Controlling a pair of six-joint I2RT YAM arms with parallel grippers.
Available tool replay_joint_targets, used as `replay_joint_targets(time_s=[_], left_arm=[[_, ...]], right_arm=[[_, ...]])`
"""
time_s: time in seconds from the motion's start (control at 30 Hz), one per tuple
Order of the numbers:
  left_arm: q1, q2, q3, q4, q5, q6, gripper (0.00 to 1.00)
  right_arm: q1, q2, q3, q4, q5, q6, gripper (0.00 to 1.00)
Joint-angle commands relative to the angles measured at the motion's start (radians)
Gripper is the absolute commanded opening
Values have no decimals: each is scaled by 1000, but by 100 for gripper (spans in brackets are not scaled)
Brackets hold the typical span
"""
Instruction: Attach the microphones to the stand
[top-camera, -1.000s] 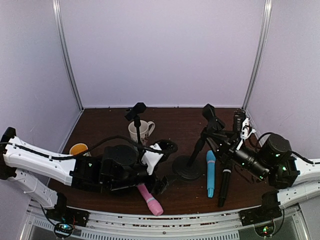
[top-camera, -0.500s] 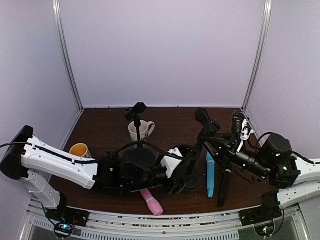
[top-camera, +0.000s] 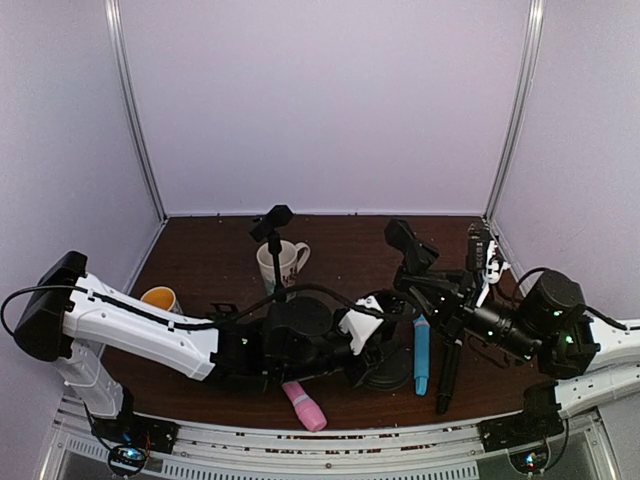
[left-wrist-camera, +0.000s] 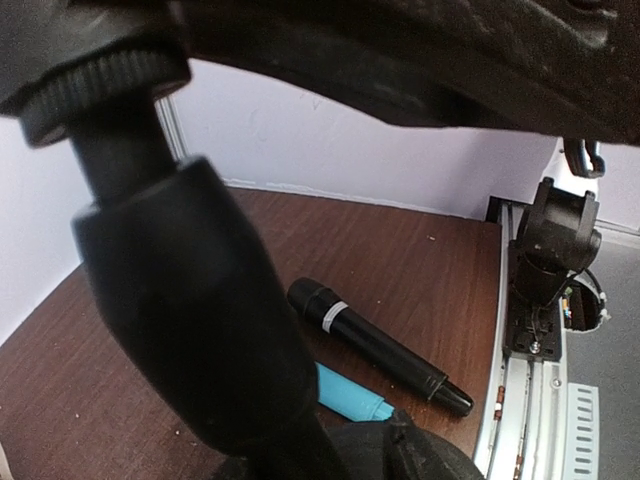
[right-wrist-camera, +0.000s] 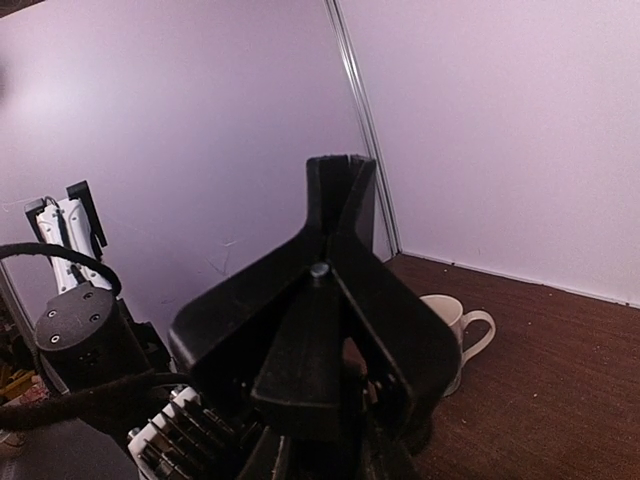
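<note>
The stand (top-camera: 398, 300) rises from a round base (top-camera: 388, 368) at centre right, its clip (top-camera: 408, 243) at the top. My right gripper (top-camera: 442, 296) is shut on the stand just under the clip, which fills the right wrist view (right-wrist-camera: 335, 300). My left gripper (top-camera: 372, 345) is closing round the lower pole, which looms large in the left wrist view (left-wrist-camera: 190, 330). The pink microphone (top-camera: 303, 405) lies near the front edge. To the right of the base lie the light blue microphone (top-camera: 421, 355) (left-wrist-camera: 350, 395) and the black microphone (top-camera: 448, 375) (left-wrist-camera: 375, 345) with a silver ring.
A second stand (top-camera: 275, 255) with a clip stands at the back left beside a white mug (top-camera: 284, 263) (right-wrist-camera: 455, 320). An orange cup (top-camera: 158, 298) sits at the far left. The metal rail (left-wrist-camera: 520, 400) marks the table's near edge.
My left gripper has swung right, away from the pink microphone to the stand's lower pole, and its jaws have narrowed. The clip, held by my right gripper, has tipped a little left.
</note>
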Motion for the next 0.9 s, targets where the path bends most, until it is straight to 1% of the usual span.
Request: replay_joint_targets(time_s=[0.0,0.03,0.1,0.17,0.23,0.27,0.3,0.37,0.43,0.47,0.57,0.7,0.77,0.87], left_arm=[[2,1,8,83,-6,-6,32],[3,-1,2,87,-8,-8,29],[6,-2,-5,95,-3,-12,19],[8,-7,-15,103,-4,-15,11],[9,-17,-22,108,-2,-14,0],[11,-25,-23,102,-3,-18,0],[13,-34,-22,85,-3,-28,0],[20,-56,-17,55,12,-50,0],[23,-73,-2,17,35,-71,0],[23,-78,13,-9,47,-80,0],[23,-84,57,-69,70,-103,0],[24,-84,74,-86,76,-120,0],[23,-83,78,-87,83,-122,0],[23,-83,86,-95,92,-123,0]], right_arm=[[4,-46,1,97,-2,7,0],[5,-51,-2,95,0,5,0],[4,-57,-4,92,5,2,0],[5,-60,-4,85,6,-1,0],[5,-59,-2,66,11,-2,1],[5,-61,0,47,17,1,11],[5,-63,3,21,23,10,27],[5,-76,-6,-35,51,47,50],[5,-96,-50,-36,68,87,65],[4,-106,-78,-22,65,101,69],[7,-116,-131,13,48,138,71],[11,-100,-139,29,23,156,69],[14,-84,-141,48,1,156,67],[15,-55,-128,46,-4,164,61]])
